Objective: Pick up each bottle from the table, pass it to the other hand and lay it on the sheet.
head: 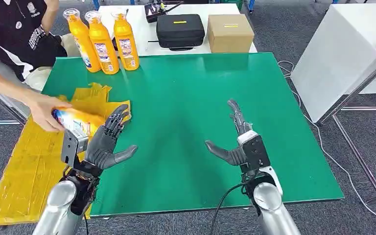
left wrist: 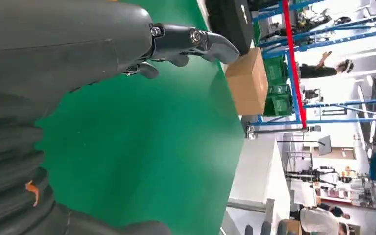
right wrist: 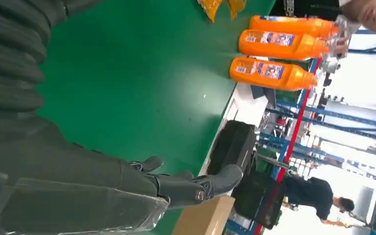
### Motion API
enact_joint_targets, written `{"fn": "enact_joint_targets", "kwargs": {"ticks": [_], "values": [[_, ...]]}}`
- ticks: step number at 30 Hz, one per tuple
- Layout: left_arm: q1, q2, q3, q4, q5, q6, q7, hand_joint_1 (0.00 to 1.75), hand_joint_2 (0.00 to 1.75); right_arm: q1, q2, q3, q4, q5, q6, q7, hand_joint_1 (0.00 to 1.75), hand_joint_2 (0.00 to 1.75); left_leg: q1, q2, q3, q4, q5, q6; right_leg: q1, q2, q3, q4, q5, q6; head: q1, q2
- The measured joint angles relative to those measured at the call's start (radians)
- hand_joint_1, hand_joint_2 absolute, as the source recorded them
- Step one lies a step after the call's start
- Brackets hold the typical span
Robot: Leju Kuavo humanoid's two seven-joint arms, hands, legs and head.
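Three orange bottles (head: 103, 41) stand upright in a row at the far left of the green table (head: 191, 88); they also appear in the right wrist view as orange bottles (right wrist: 279, 44). A fourth orange bottle (head: 74, 121) is over the yellow sheet (head: 29, 161), held in a person's hand (head: 46, 113). My left hand (head: 108, 142) is open, fingers spread, just right of that bottle and not holding it. My right hand (head: 237, 142) is open over the table's near middle with nothing in it.
A person in a black shirt (head: 19, 29) sits at the far left. On a white table behind stand a black case (head: 180, 30) and a cardboard box (head: 230, 33). Another white table (head: 342, 49) is at the right. A cable hangs off my right arm.
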Motion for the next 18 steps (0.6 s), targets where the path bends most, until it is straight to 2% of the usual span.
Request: {"fn": "enact_joint_targets", "kwargs": {"ticks": [18], "values": [[-0.013, -0.008, -0.029, -0.002, -0.020, -0.008, -0.020, 0.00, 1.75, 0.028, 0.010, 0.001, -0.032, 0.021, 0.020, -0.021, 0.00, 1.75, 0.000, 0.000, 0.000, 0.000, 0.000, 0.000, 0.000, 0.000, 0.000, 0.000, 0.000, 0.000, 0.000, 0.000]]}}
